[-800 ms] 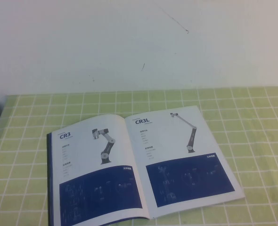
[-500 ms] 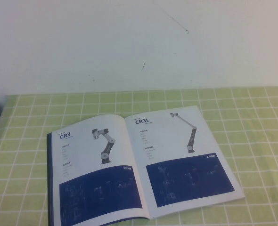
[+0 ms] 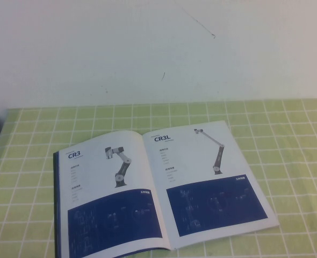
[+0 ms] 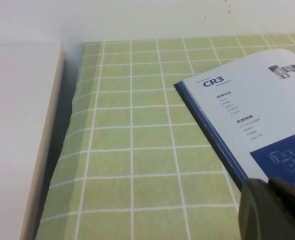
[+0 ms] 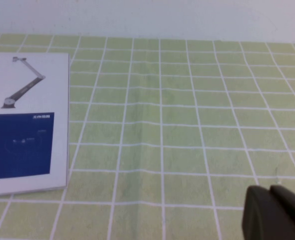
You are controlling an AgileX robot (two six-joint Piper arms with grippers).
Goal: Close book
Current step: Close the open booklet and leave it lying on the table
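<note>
no change is noted over the last second: the book (image 3: 158, 188) is found in the same spot, flat and wide open, both pages face up. neither arm is seen from the high view. closing is judged not yet begun; a page has yet to be lifted.

the book is laid on the green checked cloth (image 3: 287, 123) of the worktop, toward the robot's side, slightly left of middle.

the left tool (image 4: 277, 207) is glimpsed as a dark edge close by the book's left border; open or closed cannot be told. the right tool (image 5: 275, 212) is held over bare cloth, apart from the right page's outer edge; its state cannot be told either.

writing read: "cr3" heading the left page, "cr3l" heading the right, each beside a pictured robot arm. smaller print is not legible.
</note>
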